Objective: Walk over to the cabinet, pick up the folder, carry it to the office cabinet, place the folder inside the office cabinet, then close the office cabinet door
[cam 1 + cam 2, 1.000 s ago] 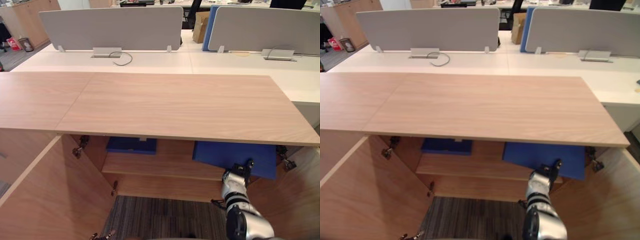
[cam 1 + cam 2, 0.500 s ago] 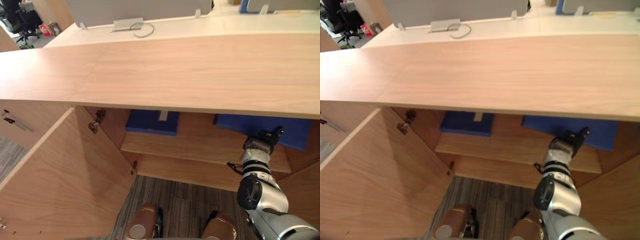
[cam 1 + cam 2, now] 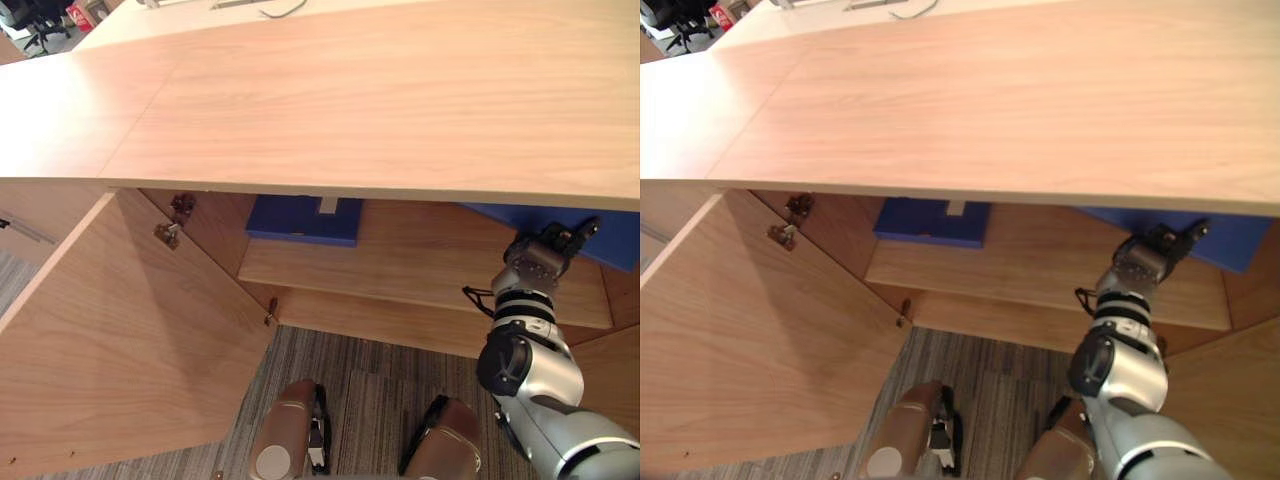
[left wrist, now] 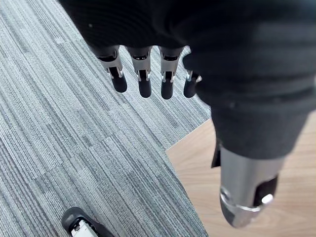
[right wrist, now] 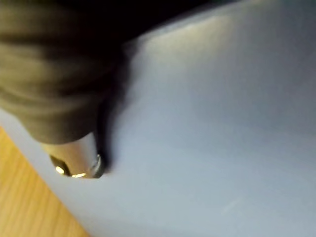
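Observation:
The blue folder (image 3: 615, 236) lies on the shelf (image 3: 420, 262) at the right inside the open office cabinet, mostly hidden under the cabinet top (image 3: 350, 100). My right hand (image 3: 545, 256) reaches in from the lower right to the folder's near edge. In the right wrist view its thumb (image 5: 74, 160) presses on the folder's blue face (image 5: 212, 133), and the fingers are hidden beneath. My left hand (image 4: 143, 79) hangs over the grey carpet with its fingers straight, holding nothing.
A second blue folder (image 3: 300, 220) lies at the shelf's left-middle. The left cabinet door (image 3: 120, 340) stands wide open towards me, with a hinge (image 3: 170, 232) at its top. The right door (image 3: 612, 372) is open too. Striped grey carpet (image 3: 370, 385) lies in front.
The camera has tipped down and come closer. My right hand has pushed the folder further in and to the right on the shelf, so less of it shows under the top.

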Tool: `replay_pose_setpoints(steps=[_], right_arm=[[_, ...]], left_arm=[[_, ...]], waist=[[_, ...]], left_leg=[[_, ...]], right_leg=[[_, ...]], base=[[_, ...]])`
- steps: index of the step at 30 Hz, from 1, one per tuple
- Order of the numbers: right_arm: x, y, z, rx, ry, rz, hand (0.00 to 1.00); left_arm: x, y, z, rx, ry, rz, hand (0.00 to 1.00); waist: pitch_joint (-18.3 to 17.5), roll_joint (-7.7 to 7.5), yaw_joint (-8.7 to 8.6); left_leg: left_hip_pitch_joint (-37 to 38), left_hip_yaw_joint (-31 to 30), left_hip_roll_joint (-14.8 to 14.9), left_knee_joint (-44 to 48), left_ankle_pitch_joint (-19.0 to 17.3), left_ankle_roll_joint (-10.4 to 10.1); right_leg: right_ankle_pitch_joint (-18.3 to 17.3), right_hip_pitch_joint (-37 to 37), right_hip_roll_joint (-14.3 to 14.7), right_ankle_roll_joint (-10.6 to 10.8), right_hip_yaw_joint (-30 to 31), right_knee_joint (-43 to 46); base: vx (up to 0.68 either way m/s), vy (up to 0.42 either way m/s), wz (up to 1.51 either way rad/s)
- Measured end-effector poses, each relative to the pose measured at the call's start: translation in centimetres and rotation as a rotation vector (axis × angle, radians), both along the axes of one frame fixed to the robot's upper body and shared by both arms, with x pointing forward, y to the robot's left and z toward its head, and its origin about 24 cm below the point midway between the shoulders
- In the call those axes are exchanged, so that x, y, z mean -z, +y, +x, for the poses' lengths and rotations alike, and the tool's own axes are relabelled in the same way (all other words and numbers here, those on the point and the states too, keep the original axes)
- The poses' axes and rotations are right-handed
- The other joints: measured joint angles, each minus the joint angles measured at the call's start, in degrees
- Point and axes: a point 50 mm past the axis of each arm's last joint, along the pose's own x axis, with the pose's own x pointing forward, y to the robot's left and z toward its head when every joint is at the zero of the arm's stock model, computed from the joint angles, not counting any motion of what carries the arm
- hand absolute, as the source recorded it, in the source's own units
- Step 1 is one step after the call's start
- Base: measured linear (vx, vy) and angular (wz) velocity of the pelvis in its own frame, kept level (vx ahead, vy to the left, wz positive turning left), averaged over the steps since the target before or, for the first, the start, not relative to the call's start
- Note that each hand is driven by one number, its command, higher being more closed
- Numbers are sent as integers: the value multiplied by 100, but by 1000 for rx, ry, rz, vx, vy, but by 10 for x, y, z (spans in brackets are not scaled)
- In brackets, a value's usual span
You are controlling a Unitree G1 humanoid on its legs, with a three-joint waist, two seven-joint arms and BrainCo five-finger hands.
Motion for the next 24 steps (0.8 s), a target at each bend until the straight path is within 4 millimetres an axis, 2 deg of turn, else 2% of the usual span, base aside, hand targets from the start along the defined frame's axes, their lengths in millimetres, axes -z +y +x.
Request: replay_pose_setpoints(steps=[4,9,15,18,19,24], right_arm=[[-34,-13,3,-29,-7,-144,100],[-75,-11,12,-103,17,-370,100],[-87,-9,14,-103,-18,-368,100],[-86,-10,14,-101,-19,-355,100],[-84,-9,14,-104,-18,-351,0],[-77,-9,13,-96,-13,-330,0]], left_arm=[[-1,1,3,-1,-11,4,0],[-2,3,8,-8,-32,15,0],[-4,11,10,-59,-53,37,0],[-5,12,13,-61,-61,39,0],[-5,12,13,-65,-60,41,0],[-5,14,14,-85,-69,41,0]], waist=[[10,-3,10],[66,-7,11],[275,-5,31],[308,-4,51],[310,-5,53],[310,-3,85]], left_leg=[[-267,17,42,54,1,-1],[-395,88,85,73,1,-1],[-817,77,56,519,-3,-3],[-985,76,14,681,-59,-16],[-1035,74,14,742,-101,12],[-1195,59,18,916,-149,29]], right_leg=[[13,-289,21,-27,15,53],[4,-465,1,-43,16,98],[-112,-761,-213,-85,12,496],[-214,-914,-322,-76,50,698],[-259,-955,-344,-65,59,777],[-360,-1096,-429,-109,66,1001]], base=[[51,-14,-3],[60,-28,-3],[-1,-15,17],[-35,-17,17],[-32,-24,15],[-2,-27,9]])
